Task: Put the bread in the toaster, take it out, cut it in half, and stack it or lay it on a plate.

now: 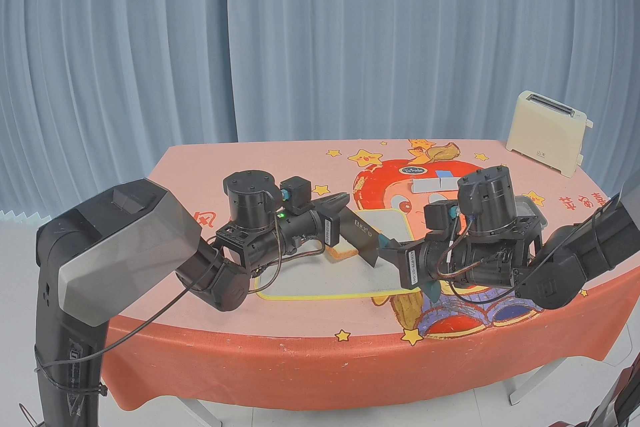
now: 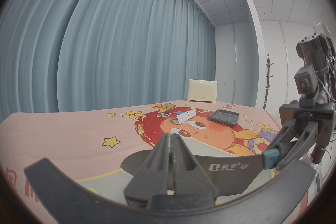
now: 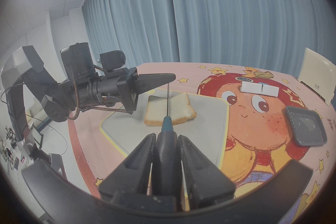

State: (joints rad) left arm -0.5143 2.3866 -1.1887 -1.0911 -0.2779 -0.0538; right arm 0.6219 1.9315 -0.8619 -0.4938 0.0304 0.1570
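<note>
**Cutting stage.** A pale bread slice (image 3: 182, 109) is being shown lying flat on a grey cutting mat with a yellow border (image 3: 206, 123), on the pink cartoon-printed table (image 1: 200, 171). A dark-bladed knife with a teal handle (image 2: 224, 168) is being gripped by its handle in the closed fingers of the right gripper (image 3: 167, 142). Its blade is being held on edge over the slice's middle; contact cannot be told. The left gripper (image 3: 169, 77), fingers pressed together around nothing, is being held just above the slice, near the blade's flat side. A cream rectangular toaster (image 1: 548, 131) is being shown at the table's far right corner. A dark shallow tray (image 3: 305, 125) is being shown between the toaster and the mat.
</note>
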